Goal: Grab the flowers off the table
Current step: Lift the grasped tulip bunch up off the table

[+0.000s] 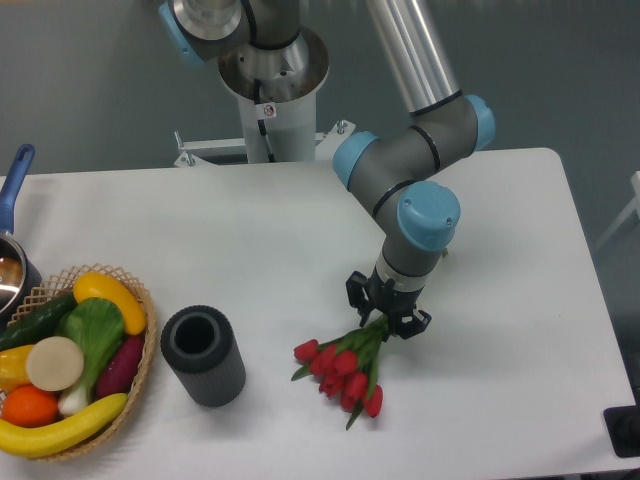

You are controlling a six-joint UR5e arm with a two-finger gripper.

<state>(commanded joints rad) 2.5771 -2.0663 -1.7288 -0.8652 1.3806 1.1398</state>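
Note:
The flowers (342, 368), red tulips with green leaves and pale stems, lie on the white table (500, 400) right of centre, buds pointing toward the front left. My gripper (386, 312) points down over the stem end, its black fingers closed in on the stems at both sides. The stems' far end is just visible behind the wrist, on its right. The buds still rest on the table top.
A dark grey cylinder (203, 355) stands upright left of the flowers. A wicker basket (142, 350) of produce sits at the front left edge. A pan with a blue handle (14, 190) is at the far left. The arm's base (270, 90) rises behind the table.

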